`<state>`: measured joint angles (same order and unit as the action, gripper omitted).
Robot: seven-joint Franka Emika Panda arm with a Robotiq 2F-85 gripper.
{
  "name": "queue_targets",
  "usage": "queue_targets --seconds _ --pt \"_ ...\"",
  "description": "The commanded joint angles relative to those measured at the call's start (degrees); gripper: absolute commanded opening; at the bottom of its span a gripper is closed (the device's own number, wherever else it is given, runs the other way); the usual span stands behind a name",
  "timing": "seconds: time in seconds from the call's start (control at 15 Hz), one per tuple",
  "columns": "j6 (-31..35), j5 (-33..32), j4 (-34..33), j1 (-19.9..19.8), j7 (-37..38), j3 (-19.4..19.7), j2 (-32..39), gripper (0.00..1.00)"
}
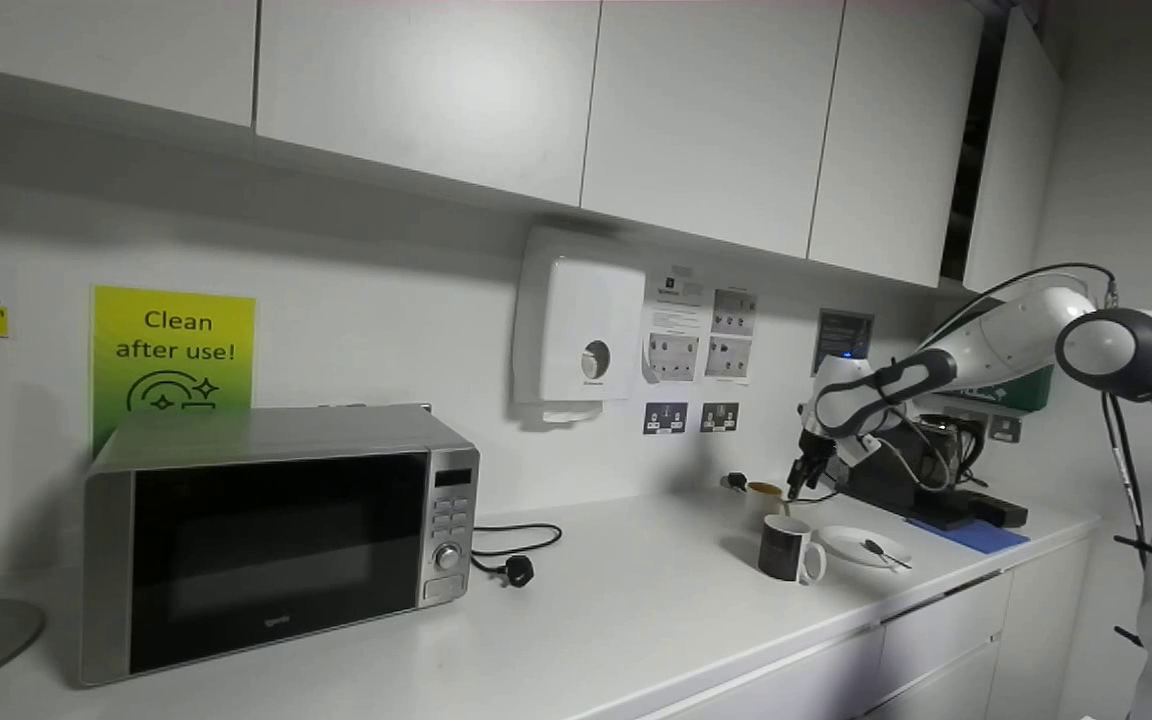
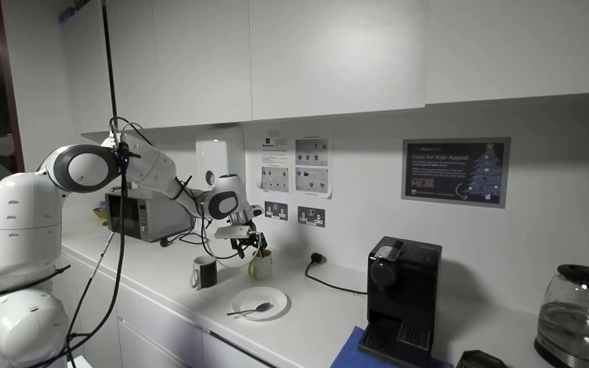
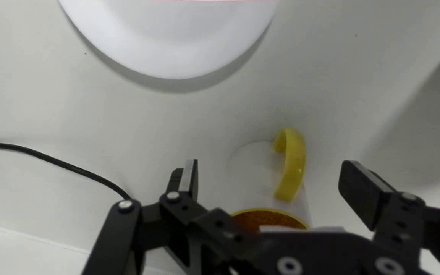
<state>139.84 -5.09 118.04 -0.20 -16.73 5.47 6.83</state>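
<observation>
The gripper (image 3: 269, 167) hangs wide at the yellow-handled mug (image 2: 263, 268), which stands on the counter (image 1: 616, 600) near the plate (image 3: 172, 57); a finger (image 3: 363, 191) catching the off-centre handle (image 3: 295, 168) could twist or tip it.

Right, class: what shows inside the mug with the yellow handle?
In the wrist view, the mug shows part of an orange-brown inside. The gripper covers the rest, so any contents cannot be confirmed.

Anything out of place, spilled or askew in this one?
Yes: a black plug lies on the counter beside the microwave rather than plugged in, which looks odd. I see no spill, and the yellow-handled mug near the claw stands upright.
</observation>
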Motion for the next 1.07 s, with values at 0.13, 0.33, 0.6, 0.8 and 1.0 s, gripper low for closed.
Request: queue_targets --seconds 0.13,0.33,0.6,0.8,1.0 --pt "-0.6 6.6 -5.5 -1.5 0.3 -2.8 4.4 1.00" --pt "-0.7 7.7 -6.4 -1.7 0.8 -3.2 5.6 1.00" --pt "-0.7 9.4 -6.7 -2.2 2.0 -3.4 6.7 1.00" --pt "-0.9 10.5 -6.9 -2.7 2.8 -3.4 7.5 1.00" --pt "-1.0 10.6 -7.3 -3.0 3.3 -3.5 8.0 0.90"
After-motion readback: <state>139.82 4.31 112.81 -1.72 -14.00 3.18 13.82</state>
